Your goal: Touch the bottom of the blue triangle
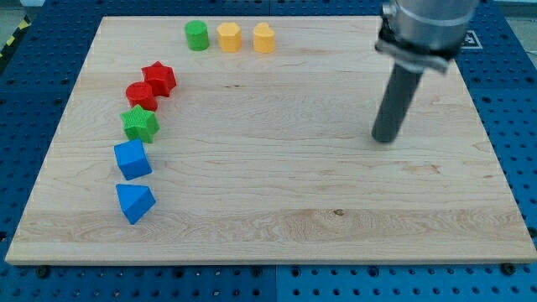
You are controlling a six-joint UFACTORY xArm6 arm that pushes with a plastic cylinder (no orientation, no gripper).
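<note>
The blue triangle (134,202) lies near the view's left edge of the wooden board (277,226), lowest in a curved row of blocks. Just above it sits a blue cube (132,158). My tip (384,138) rests on the board at the view's right, far to the right of the blue triangle and a little higher in the view. It touches no block.
Above the blue cube follow a green star (140,123), a red cylinder (140,95) and a red star (159,78). At the view's top stand a green cylinder (197,35), a yellow hexagon block (229,37) and a yellow heart block (263,38).
</note>
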